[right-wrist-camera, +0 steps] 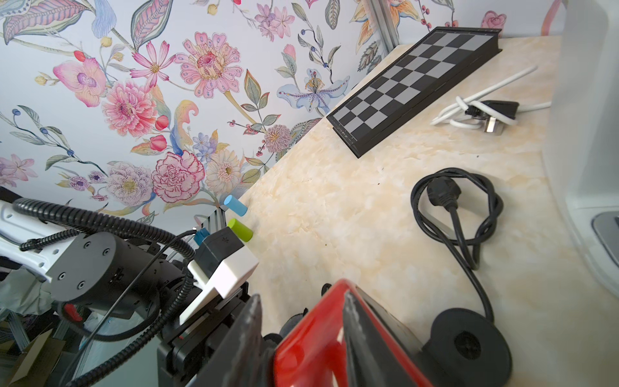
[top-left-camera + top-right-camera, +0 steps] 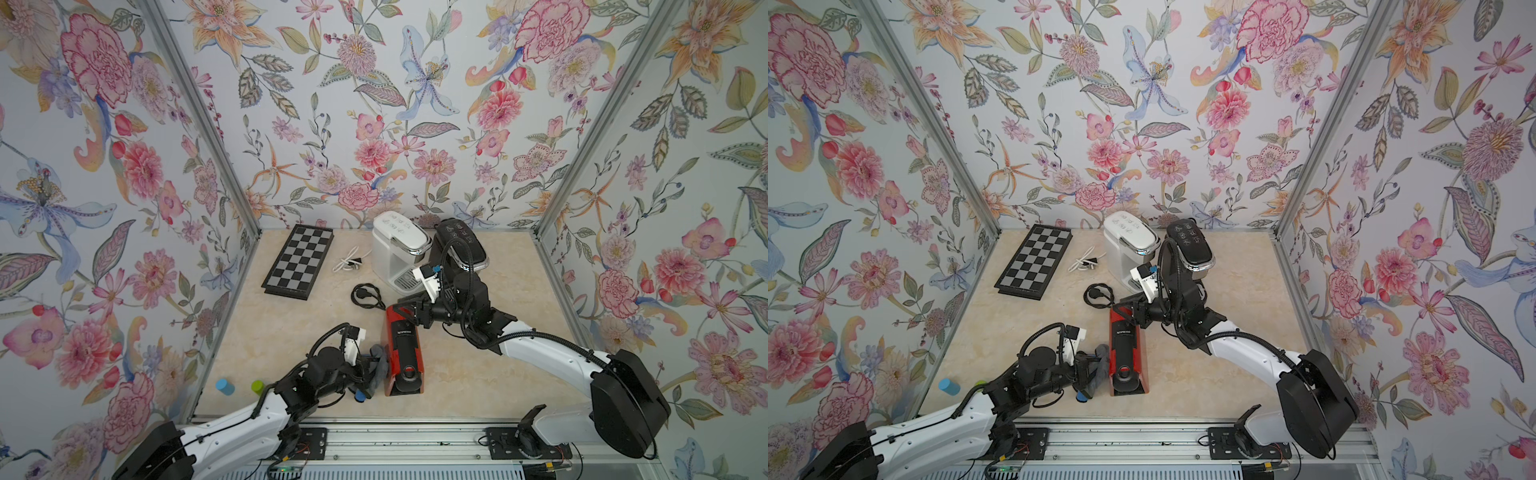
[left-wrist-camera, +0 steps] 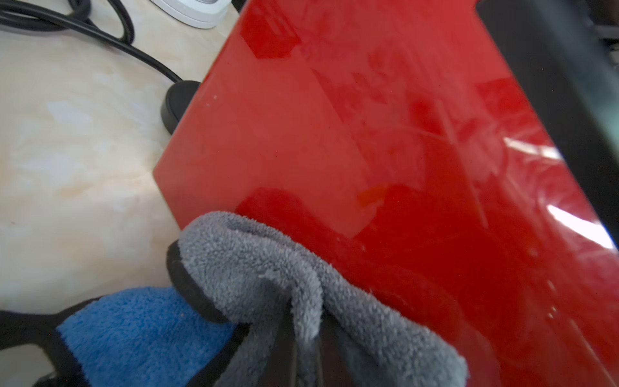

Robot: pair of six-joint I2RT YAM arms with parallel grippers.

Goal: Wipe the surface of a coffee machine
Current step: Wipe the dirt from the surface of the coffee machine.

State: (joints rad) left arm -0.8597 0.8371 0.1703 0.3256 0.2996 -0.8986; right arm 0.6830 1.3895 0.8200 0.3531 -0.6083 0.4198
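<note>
Where the desk (image 2: 490, 374) met the left wall: I saw a blue cylinder (image 2: 225, 386) and a green cylinder (image 2: 257, 386), small and smooth, well clear of the work.
Chessboard (image 2: 299, 261): flat and hard, with black and grey squares, lying near the back and out of my sweep.
Cables: a white cable (image 2: 348, 262) lay loosely bundled; a black cable (image 2: 368, 296), rubbery, was coiled just behind the red machine.
Left fingers (image 3: 288, 348): pinched together on a cloth (image 3: 268, 268) of plush grey microfibre with a blue face and a black hem, bunched so a soft fold led.
Cloth contact: it pressed against the lower left side panel of the red coffee machine (image 2: 403, 353), toward its front.
Red coffee machine: narrow and boxy, with glossy red sides and a black top, it stood mid-desk with its spout end toward the arm bases. I judged the gloss would show streaks.
Right fingers (image 1: 251, 328): part open against the machine's rear end, which I judged was to brace it against the wiping push.
White coffee machine (image 2: 399, 245) and black coffee machine (image 2: 459, 245): rounded smooth plastic with chrome trim, at the back, untouched.
</note>
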